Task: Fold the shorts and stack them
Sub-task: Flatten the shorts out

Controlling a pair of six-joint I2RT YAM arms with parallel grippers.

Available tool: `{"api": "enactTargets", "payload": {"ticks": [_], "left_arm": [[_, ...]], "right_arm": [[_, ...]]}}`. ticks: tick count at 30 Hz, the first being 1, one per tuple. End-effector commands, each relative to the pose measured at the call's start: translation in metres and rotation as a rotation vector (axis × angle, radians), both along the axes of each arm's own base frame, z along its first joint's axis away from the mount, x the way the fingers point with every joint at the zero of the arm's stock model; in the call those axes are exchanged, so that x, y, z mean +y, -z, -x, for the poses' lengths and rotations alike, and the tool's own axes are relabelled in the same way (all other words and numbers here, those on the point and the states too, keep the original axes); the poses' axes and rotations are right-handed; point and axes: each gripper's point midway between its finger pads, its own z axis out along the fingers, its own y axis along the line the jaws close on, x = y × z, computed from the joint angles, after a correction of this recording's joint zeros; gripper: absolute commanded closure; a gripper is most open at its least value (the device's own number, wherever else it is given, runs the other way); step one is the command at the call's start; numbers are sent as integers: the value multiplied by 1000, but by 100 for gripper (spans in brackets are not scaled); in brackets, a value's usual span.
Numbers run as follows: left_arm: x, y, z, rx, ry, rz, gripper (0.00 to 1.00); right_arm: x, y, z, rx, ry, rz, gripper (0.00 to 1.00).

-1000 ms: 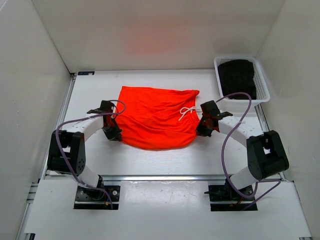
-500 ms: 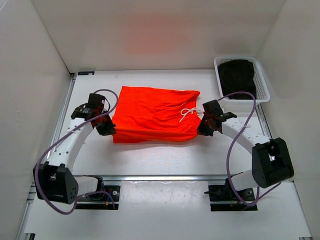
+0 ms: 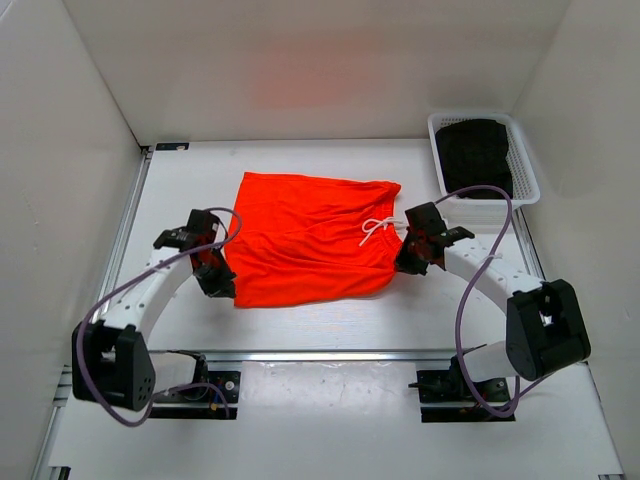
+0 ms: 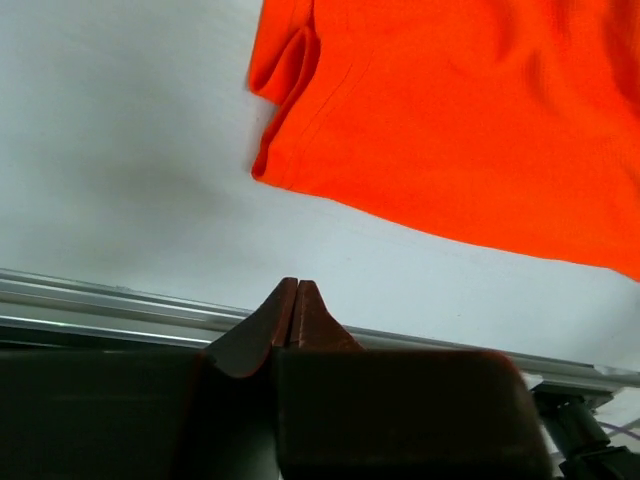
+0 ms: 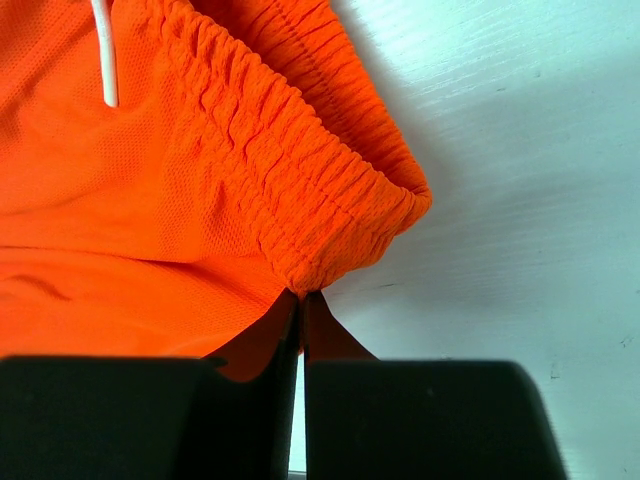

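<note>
Fold-and-stack trial: a white bench carries orange-red shorts lying flat at its middle, waistband towards the right arm and leg hems towards the left. They appear spread in a single layer, so the fold is judged not yet made.

A white basket at the far right corner holds dark clothing, probably more garments for the stack.

The right tool sits at the waistband's near corner. Its jaws are pressed together and seem to nip the gathered edge, a hold that would anchor that end while the cloth is drawn taut.

The left tool hovers just off the near hem corner, jaws closed tight on nothing, with bare bench between its tips and the cloth. It would have to open before taking that corner.

A white drawstring lies loose on the cloth by the waistband.

No brand, label or writing can be read anywhere.
</note>
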Motion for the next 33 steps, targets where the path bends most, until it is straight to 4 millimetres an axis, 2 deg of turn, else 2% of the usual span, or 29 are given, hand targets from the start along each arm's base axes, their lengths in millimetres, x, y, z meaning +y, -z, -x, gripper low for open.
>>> {"api": "enactTargets", "payload": {"ticks": [1,2,4,5,6,7,11,20,24,25,27,31,33], "left_arm": [[-8,2,9,-22,-60,50,89],[-10,5,10,-19,-57,61,81],[-16,12,6,-27,-53,80,57],[-16,17,5,-19,-62,80,34],[-19,24,6,10,-49,73,32],[-19,28,4,18,-49,71,25],[-21,43,-1,57,-45,37,24],[-5,68,-8,80,-105,-80,35],[-8,68,-26,59,-78,-109,50],[-10,70,-24,70,-66,-103,66],[-13,71,-25,79,-46,-99,90],[-16,62,-25,46,-35,-76,90],[-19,47,-24,-2,-32,-40,90]], "right_arm": [[-1,-7,1,-24,-12,1,98],[-1,-4,2,-16,-12,4,98],[-1,-4,2,-16,-12,4,98],[-1,-4,2,-16,-12,4,98],[-1,-4,2,-16,-12,4,98],[-1,-4,2,-16,-12,4,98],[-1,-4,2,-16,-12,4,98],[-2,-5,6,-16,-12,4,98],[-5,-1,13,1,-12,11,98],[-5,-4,12,-9,-12,7,98],[-7,-2,17,1,-12,11,94],[-14,11,40,43,-1,6,84],[-14,15,52,67,-3,-12,73]]}}
